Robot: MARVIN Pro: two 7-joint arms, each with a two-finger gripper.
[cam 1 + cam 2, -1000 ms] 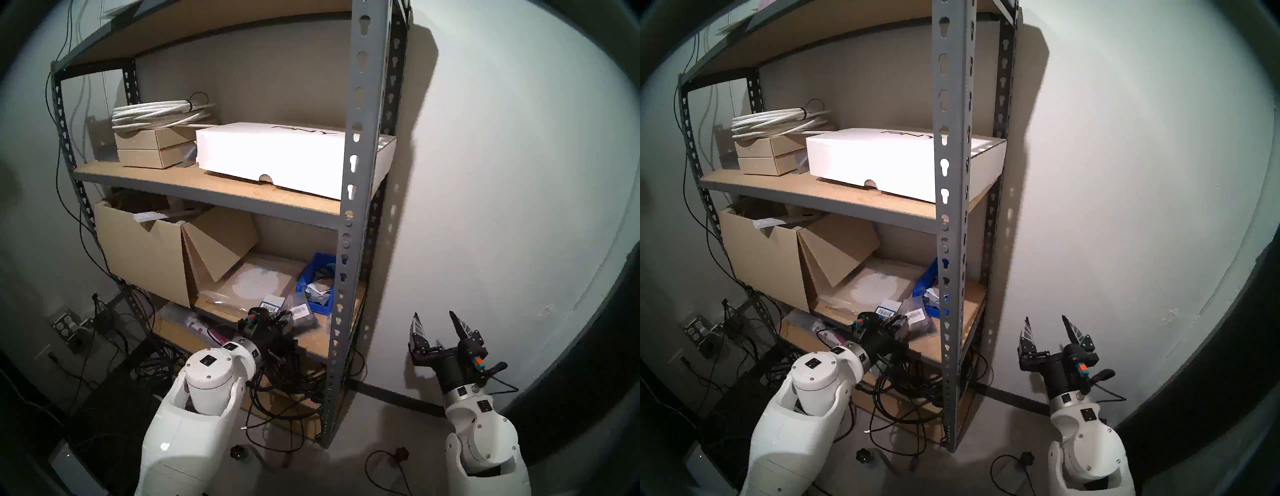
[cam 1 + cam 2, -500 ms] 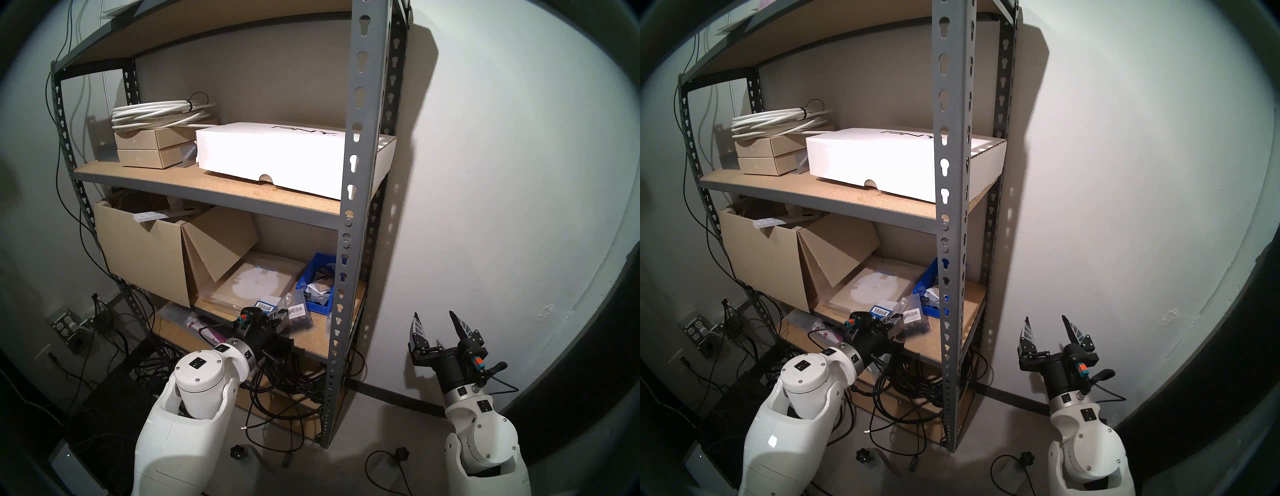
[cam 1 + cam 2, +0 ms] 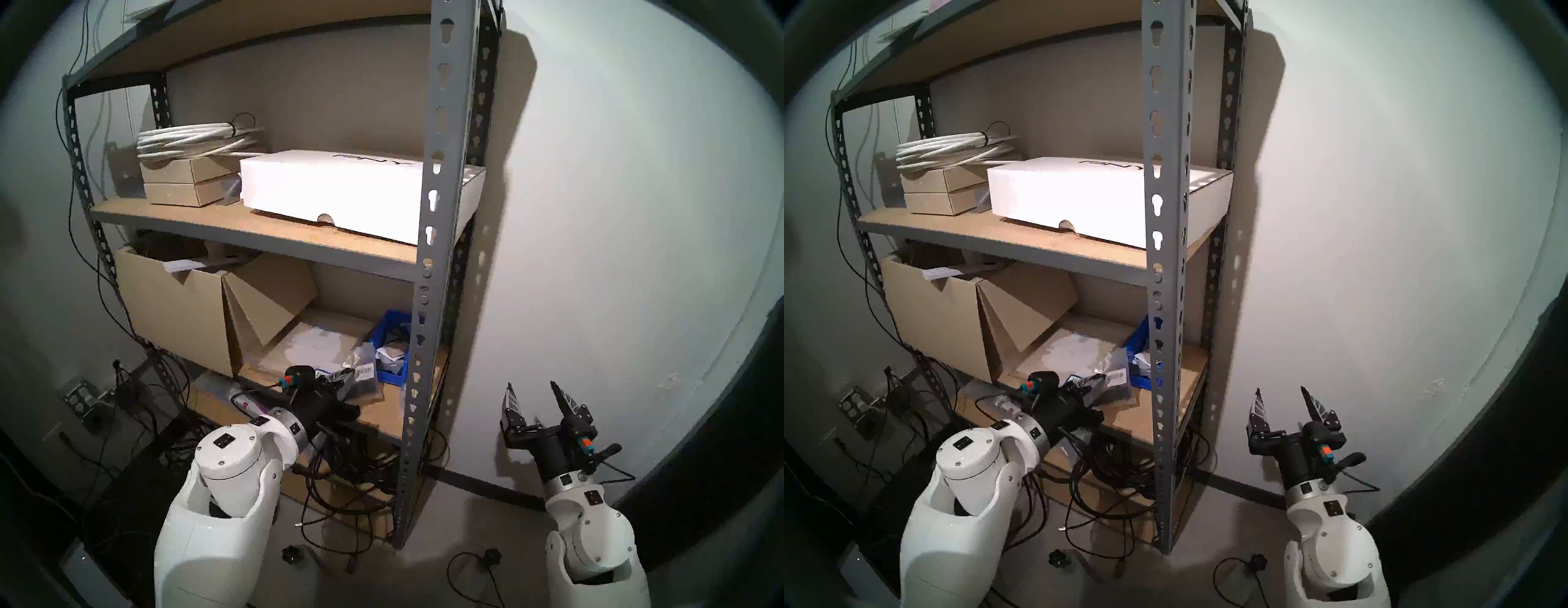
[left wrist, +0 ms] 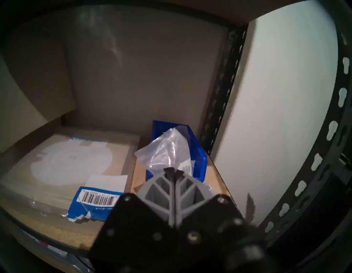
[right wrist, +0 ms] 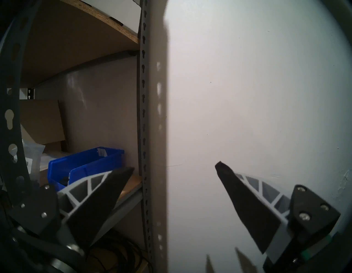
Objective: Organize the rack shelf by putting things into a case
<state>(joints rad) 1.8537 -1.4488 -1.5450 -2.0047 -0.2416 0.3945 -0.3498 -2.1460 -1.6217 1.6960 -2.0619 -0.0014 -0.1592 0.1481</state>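
The grey rack shelf (image 3: pixel 441 170) has tan boards. On its lower board (image 3: pixel 382 407) stands the blue case (image 3: pixel 388 317), with several small items inside; it also shows in the left wrist view (image 4: pixel 198 150) and the right wrist view (image 5: pixel 85 162). My left gripper (image 3: pixel 335 380) (image 4: pixel 173 170) is shut on a clear plastic bag (image 4: pixel 165 150) (image 3: pixel 361 361) with a barcode label, held upright just in front of the case. A blue-and-white packet (image 4: pixel 95 202) lies left of the gripper. My right gripper (image 3: pixel 531 384) (image 5: pixel 175 166) is open and empty, outside the rack by the wall.
A flat tan box with a white circle (image 3: pixel 314 344) lies left of the case. A large brown cardboard box (image 3: pixel 169 305) with an open flap fills the left of that board. A white box (image 3: pixel 331 187) sits on the board above. Tangled cables (image 3: pixel 352 467) lie below.
My left arm has shifted left and its wrist has turned and risen a little. The clear bag now stands up higher, nearer the case. The right arm has not moved.
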